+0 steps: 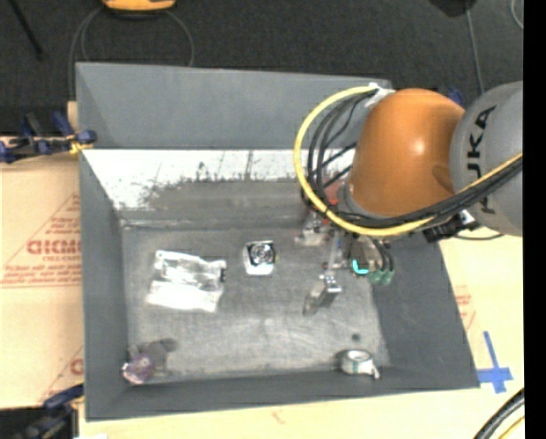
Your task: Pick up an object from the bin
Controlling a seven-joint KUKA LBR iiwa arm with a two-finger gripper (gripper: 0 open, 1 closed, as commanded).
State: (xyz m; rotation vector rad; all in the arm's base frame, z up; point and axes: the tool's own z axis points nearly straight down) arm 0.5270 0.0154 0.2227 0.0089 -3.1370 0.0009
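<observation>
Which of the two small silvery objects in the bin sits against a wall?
The rounded silvery piece in the lower-right corner of the grey metal bin; the boxy silvery one lies on open floor.

You have four things loose in the bin (254, 337). A crumpled clear packet (186, 280) lies flat, left of centre. A small shiny square piece (260, 256) lies near its right, apart. A purplish lump (144, 364) sits in the front-left corner. A silvery piece (357, 362) lies against the front wall, to the right.

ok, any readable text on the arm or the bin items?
"KA" on the grey arm link; the letters before it are not legible.
Clear packet and small silver item: any print is too small to read.
</observation>
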